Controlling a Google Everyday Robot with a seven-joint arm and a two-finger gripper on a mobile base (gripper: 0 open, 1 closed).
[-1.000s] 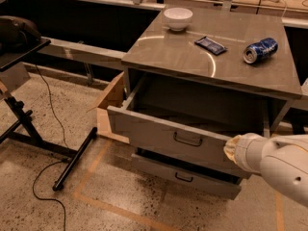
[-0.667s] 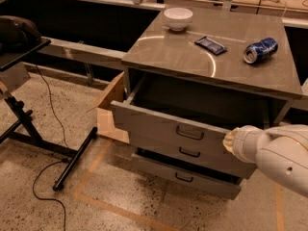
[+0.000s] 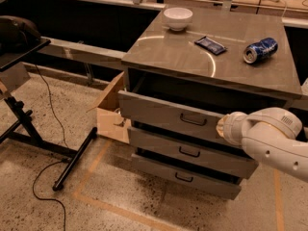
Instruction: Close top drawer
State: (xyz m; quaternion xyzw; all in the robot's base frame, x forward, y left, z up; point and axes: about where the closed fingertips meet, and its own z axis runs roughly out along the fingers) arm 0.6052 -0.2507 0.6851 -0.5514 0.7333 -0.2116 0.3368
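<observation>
Grey steel is seen on the cabinet (image 3: 192, 61), and its top drawer (image 3: 159, 112) is found uppermost of three, drawn partly out towards the camera: the front is held forward of the cabinet's top edge, and a dark gap is left above and behind it. A small black handle (image 3: 193, 120) is fixed at the middle of that front. The gripper (image 3: 223, 128) is placed at the right end of the drawer front, just right of the handle, and appears to be pressed against the panel. Only a pale tip of it is shown past the white arm (image 3: 274, 141), which is brought in from the right edge, so whether it is spread or closed is not to be made out. Two lower drawers (image 3: 163, 146) with like handles are seen beneath, also standing a little out. On the cabinet's top a white bowl (image 3: 177, 18) is set near the back left, a dark packet (image 3: 210, 44) is laid near the middle, and a blue can (image 3: 260, 50) is laid on its side to the right, all well apart. A cardboard box (image 3: 109, 121) is set on the speckled floor (image 3: 144, 206) against the cabinet's left side, and a black stand (image 3: 74, 160) is seen further left
</observation>
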